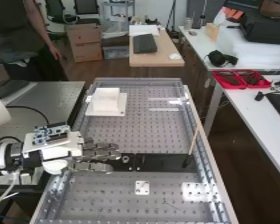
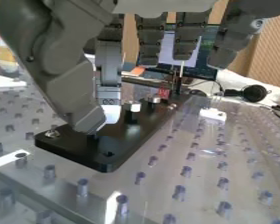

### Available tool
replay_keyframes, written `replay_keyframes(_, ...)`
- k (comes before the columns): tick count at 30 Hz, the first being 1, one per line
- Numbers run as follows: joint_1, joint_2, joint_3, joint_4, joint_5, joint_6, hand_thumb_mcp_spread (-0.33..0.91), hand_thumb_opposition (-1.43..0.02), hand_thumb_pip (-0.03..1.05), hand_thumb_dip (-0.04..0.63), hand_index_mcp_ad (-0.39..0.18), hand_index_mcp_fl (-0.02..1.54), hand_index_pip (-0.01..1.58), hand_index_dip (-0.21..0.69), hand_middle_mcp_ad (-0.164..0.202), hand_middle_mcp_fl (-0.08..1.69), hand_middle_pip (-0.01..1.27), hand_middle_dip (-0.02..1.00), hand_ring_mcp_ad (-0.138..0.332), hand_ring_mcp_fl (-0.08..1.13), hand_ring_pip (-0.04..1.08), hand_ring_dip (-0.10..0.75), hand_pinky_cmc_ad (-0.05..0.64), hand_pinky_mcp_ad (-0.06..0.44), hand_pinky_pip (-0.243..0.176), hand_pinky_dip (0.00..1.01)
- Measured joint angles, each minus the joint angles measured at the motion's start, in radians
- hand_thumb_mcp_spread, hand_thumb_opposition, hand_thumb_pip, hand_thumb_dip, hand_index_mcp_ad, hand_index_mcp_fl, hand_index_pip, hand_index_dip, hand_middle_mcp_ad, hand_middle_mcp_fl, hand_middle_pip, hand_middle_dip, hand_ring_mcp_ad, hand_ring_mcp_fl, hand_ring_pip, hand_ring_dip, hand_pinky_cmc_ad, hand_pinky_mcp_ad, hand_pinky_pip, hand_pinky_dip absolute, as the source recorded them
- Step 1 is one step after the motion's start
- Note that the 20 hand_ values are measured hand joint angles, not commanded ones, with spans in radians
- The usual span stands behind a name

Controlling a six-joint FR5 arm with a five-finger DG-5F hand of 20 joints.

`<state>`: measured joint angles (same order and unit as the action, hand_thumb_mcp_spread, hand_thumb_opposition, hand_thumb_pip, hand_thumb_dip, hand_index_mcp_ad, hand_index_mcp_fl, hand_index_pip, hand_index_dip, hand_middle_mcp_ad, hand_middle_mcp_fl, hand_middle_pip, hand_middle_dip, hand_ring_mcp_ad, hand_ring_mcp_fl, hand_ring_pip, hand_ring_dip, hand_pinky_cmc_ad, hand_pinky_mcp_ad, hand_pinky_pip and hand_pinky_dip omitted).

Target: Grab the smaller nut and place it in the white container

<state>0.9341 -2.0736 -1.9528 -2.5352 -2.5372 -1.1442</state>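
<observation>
One hand (image 1: 99, 154) | over black plate's (image 1: 165, 161) end | grip: cannot tell if holding anything

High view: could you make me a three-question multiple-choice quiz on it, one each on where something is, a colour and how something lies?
1. Where is the white container?
A) On the floor
B) On the holed bench, beyond the black plate
C) Inside a red tray

2. What colour are the headphones?
A) Black
B) Yellow
C) White

3. How does the black plate lie?
A) Balanced on one end
B) Leaning on the white container
C) Flat across the bench

1: B, since it is farther from the camera than the plate, over the bench's holes.
2: A, since they stand out dark against the white side table.
3: C, since its long face is turned up, low over the bench.
</observation>
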Motion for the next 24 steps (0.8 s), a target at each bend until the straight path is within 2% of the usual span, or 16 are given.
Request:
replay_keyframes(13, 0.016, 0.045, -0.006, -0.009, -0.011, 0.018, 0.37, -0.85, 0.84, 0.188, -0.159, 0.2, 1.54, 0.04, 0.059, 0.0, 0.11, 0.22, 0.126, 0.0, 0.06, 0.093, 0.3, 0.246, -0.089, 0.2)
replay_keyframes(24, 0.109, 0.134, -0.018, -0.049, -0.017, 0.053, 0.37, -0.85, 0.83, 0.187, -0.159, 0.2, 1.54, 0.04, 0.059, 0.0, 0.11, 0.22, 0.124, 0.0, 0.06, 0.093, 0.297, 0.243, -0.089, 0.2)
